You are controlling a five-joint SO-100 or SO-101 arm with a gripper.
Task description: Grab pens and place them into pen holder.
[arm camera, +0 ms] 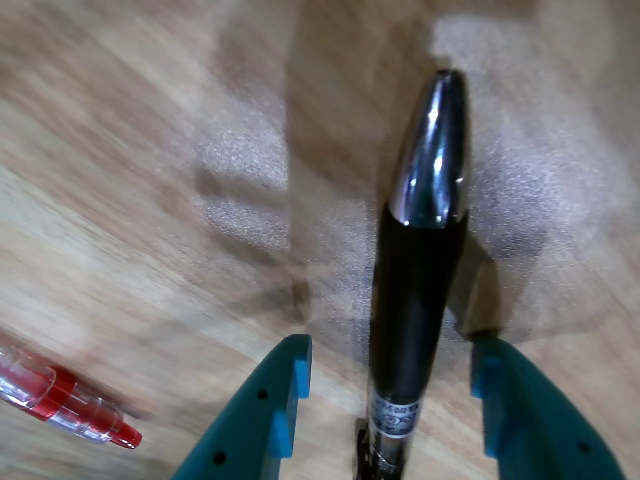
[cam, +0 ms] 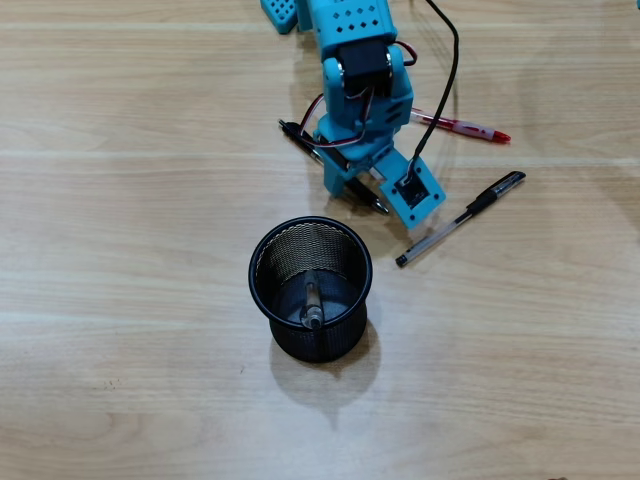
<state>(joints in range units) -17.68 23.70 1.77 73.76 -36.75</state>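
- While the wooden table [cam: 120, 200] lies largely bare, the blue arm [cam: 362, 70] reaches down from the top edge of the overhead view and stands low over one pen.
- The pen holder [cam: 311, 290], a round black mesh cup, stands upright just below the arm in the overhead view. One pen [cam: 312, 305] is already inside it, seen end-on, leaning against the wall.
- The gripper [arm camera: 385, 385] is parted to a moderate width. In the wrist view its two blue fingers [arm camera: 275, 400] straddle the black pen [arm camera: 418, 290], one on either side; neither finger is seen pressing the barrel, though the right one sits very near it.
- Key relation: the black pen's long axis runs straight out from the gap between the fingers, silver tip pointing away from the wrist camera. Overhead, it lies diagonally under the arm, tip toward the holder. The fingers therefore close across the barrel, not along it.
- The capped pen [cam: 460, 218] lies diagonally, right of the gripper and well clear of it.
- The red pen [cam: 465, 127] lies beside the arm's right flank overhead; its end shows at the wrist view's lower left.
- Judgement: closing on the barrel comes next; three pens remain on the table.
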